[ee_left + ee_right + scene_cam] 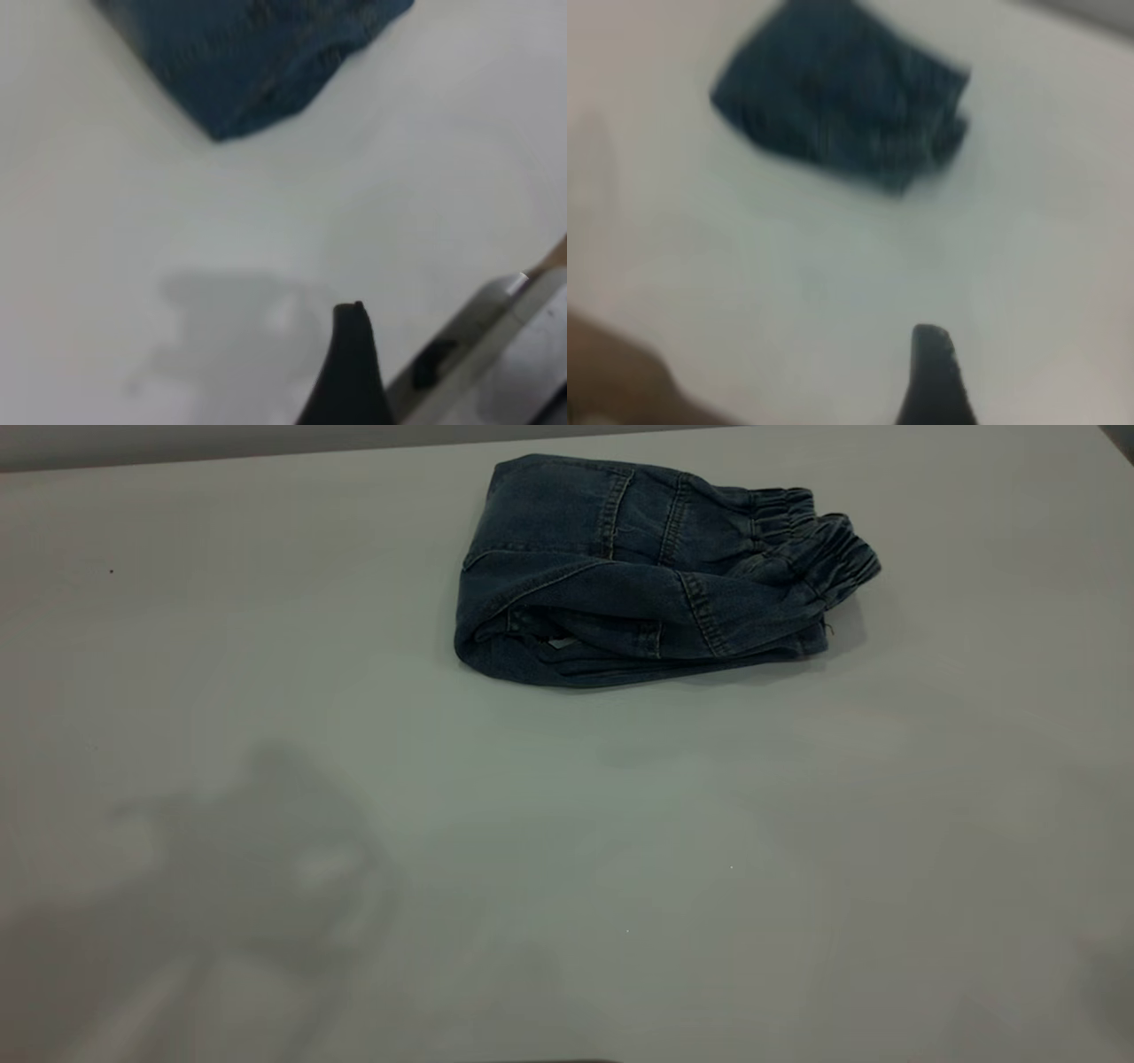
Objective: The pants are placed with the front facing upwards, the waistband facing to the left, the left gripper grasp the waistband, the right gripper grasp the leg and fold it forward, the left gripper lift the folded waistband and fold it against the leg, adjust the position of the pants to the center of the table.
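Observation:
The pants lie folded into a compact blue denim bundle at the far middle of the table, somewhat to the right. The gathered waistband lies on top at the bundle's right end, and the fold is at its left end. The leg is folded underneath, with only layered edges showing along the near side. Neither gripper appears in the exterior view. A black part of my left gripper hangs above bare table, well away from the pants. My right gripper is likewise far from the pants. Nothing is held.
The table's far edge runs just behind the pants. A soft shadow falls on the near left of the tabletop. A metal bar crosses the left wrist view beside the gripper.

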